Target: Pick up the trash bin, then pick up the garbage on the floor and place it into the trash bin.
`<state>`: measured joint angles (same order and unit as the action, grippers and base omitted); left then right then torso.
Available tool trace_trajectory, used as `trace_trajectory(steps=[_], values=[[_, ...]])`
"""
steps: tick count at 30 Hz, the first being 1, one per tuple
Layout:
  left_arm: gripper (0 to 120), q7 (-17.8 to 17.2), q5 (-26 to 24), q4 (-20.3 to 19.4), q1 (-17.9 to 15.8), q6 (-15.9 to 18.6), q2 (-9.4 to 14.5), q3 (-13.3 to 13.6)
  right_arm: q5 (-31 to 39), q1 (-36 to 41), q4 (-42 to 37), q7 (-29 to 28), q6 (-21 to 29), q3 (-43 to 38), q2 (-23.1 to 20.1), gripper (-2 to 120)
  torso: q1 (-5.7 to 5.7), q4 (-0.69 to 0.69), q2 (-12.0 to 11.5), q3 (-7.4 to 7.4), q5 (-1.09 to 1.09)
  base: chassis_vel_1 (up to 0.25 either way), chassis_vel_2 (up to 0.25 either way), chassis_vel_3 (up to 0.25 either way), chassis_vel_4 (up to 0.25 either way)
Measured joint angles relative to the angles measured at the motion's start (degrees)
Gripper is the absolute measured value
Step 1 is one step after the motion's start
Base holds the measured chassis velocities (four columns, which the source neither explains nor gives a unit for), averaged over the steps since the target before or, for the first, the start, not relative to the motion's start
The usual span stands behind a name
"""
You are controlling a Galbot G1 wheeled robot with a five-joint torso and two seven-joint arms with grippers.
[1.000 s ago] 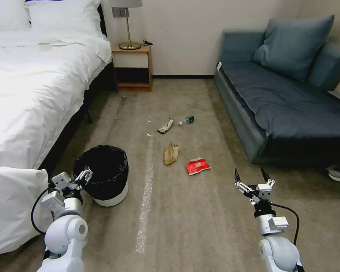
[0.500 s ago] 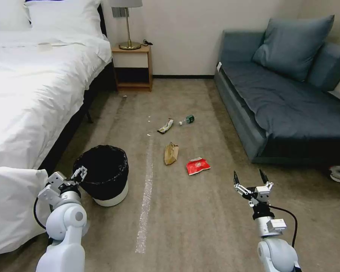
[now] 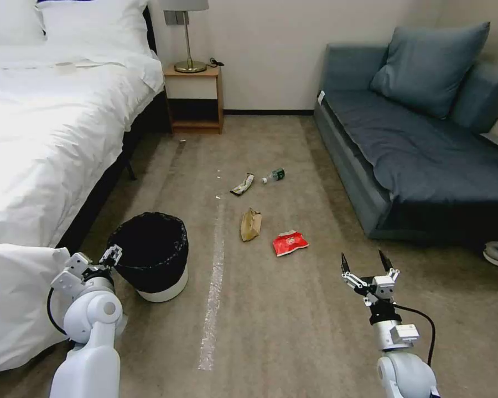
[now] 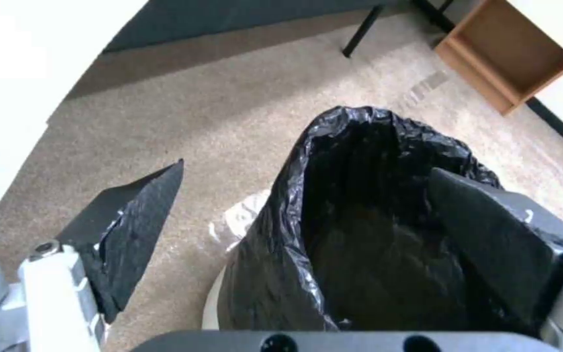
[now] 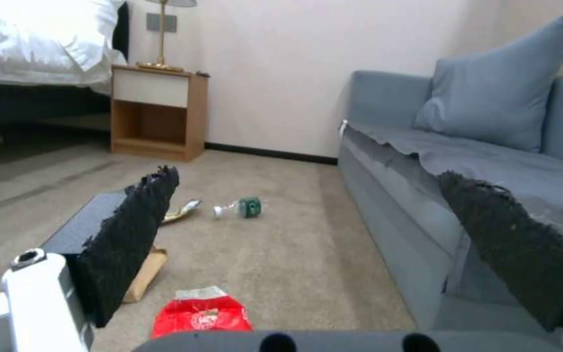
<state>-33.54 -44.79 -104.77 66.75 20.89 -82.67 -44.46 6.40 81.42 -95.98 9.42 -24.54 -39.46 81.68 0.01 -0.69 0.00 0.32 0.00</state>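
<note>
The trash bin (image 3: 149, 249), white with a black liner, stands on the carpet beside the bed. My left gripper (image 3: 112, 255) is open at the bin's near-left rim. In the left wrist view the left gripper (image 4: 308, 168) straddles the liner edge of the trash bin (image 4: 359, 230), one finger outside and one over the inside. The garbage lies mid-floor: a red packet (image 3: 289, 242), a brown paper bag (image 3: 250, 224), a yellow-black wrapper (image 3: 242, 184) and a small bottle (image 3: 274, 176). My right gripper (image 3: 362, 257) hangs open and empty, nearer than the red packet (image 5: 201, 313) and to its right.
A white bed (image 3: 44, 143) runs along the left, with a wooden nightstand (image 3: 195, 99) at the far wall. A blue-grey sofa (image 3: 420, 149) lines the right side. A silvery tape strip (image 3: 213, 298) runs down the carpet between the bin and the litter.
My left gripper has slid a little left and back along the bin's rim as the arm drew in. My right gripper has dropped slightly. The bin and litter have not moved.
</note>
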Motion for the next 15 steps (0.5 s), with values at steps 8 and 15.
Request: trace_trajectory(steps=[8, 15], values=[[100, 0.6, -0.8, 3.2, -1.8, 0.2, 0.3, -0.2, 0.0, 0.1, 0.1, 0.5, -0.2, 0.3, 0.0, 100, 0.0, 0.0, 0.0, 0.0, 0.0, 0.0, 0.0, 0.0, 0.0], [100, 2.1, -1.0, 5.9, -3.6, 0.2, 0.6, -0.5, 0.0, 0.0, 0.5, 0.9, -0.3, 0.3, -0.1, 100, 0.0, 0.0, 0.0, 0.0, 0.0, 0.0, 0.0, 0.0, 0.0]])
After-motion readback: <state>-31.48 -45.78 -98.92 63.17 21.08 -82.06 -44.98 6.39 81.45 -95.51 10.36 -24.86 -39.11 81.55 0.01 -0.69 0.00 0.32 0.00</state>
